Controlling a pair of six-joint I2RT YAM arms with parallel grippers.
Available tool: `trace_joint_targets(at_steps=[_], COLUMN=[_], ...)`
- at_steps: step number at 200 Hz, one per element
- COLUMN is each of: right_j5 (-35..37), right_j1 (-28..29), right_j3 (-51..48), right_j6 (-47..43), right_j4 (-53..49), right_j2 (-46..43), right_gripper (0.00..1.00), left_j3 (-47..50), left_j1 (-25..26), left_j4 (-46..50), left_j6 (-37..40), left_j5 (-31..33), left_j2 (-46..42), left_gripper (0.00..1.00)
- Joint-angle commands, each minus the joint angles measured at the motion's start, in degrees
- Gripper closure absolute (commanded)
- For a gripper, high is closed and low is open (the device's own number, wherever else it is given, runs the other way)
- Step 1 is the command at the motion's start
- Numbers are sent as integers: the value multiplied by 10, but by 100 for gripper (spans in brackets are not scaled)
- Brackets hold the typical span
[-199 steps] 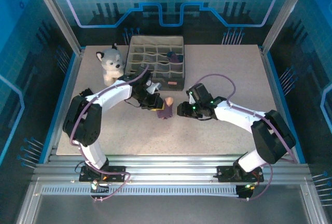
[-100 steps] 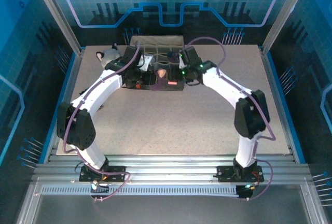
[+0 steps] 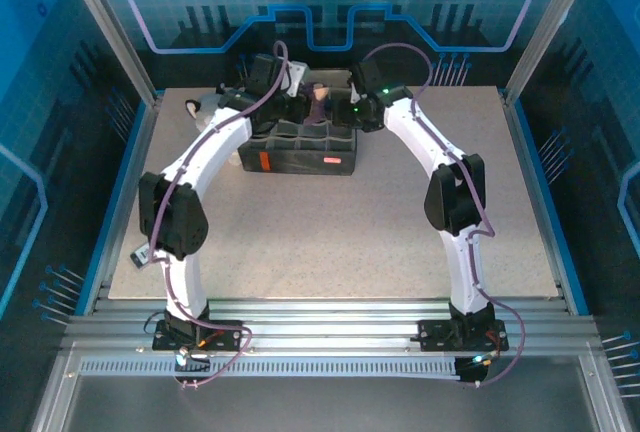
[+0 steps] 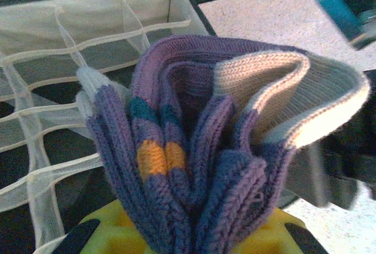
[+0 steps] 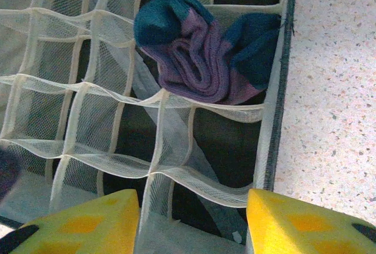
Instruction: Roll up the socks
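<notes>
Reaching over the organiser box [image 3: 300,160] from either side, the two arms meet above its back rows in the overhead view. The left gripper [image 3: 297,110] comes in from the box's left and the right gripper [image 3: 345,112] from its right. The socks [image 3: 320,94] show as a small tan-and-purple lump between them, and this view is too small to tell how either pair of jaws stands. A plush husky [image 3: 203,108] sits just beside the box's left back corner, partly hidden by the left arm, and the box rests on the speckled table [image 3: 350,242]. In the left wrist view the left gripper [image 4: 188,239] is clamped on the socks [image 4: 200,142], a bundle of folded purple knit standing up from between the yellow fingers [image 4: 108,230]. It has orange and teal bands on one side and a tan layer curling over the top, and it hangs above the box's mesh cells [image 4: 53,89]. In the right wrist view the right gripper [image 5: 194,221] has its yellow fingers [image 5: 88,224] well apart with nothing between them, above the box's mesh grid [image 5: 88,89]. Another rolled pair [image 5: 200,54], purple and dark teal, lies in a cell against the box's dark-trimmed side wall.
</notes>
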State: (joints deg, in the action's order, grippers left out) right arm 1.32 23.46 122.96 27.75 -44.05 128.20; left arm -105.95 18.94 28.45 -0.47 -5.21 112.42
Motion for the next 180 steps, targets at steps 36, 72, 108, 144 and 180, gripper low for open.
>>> trace_joint_targets(at_steps=[36, 72, 108, 144, 180], right_j5=[-19, -18, -31, -42, -45], right_j1=[-19, -20, -27, -29, -30], right_j3=[-106, -155, -187, -216, -225], right_j6=[12, 20, 31, 37, 37], right_j4=[27, 52, 73, 111, 114], right_j2=[-31, -62, -77, -89, -88], right_gripper=[53, 59, 71, 83, 85], left_j3=[-36, -56, -72, -68, -51], left_j1=[39, 49, 53, 53, 52], left_j4=[-88, -111, -123, -156, -180], left_j6=[37, 22, 21, 8, 6], left_j5=[-19, -39, -39, -40, -30], left_j2=[72, 109, 140, 163, 178], left_gripper=[100, 100, 100, 100, 100])
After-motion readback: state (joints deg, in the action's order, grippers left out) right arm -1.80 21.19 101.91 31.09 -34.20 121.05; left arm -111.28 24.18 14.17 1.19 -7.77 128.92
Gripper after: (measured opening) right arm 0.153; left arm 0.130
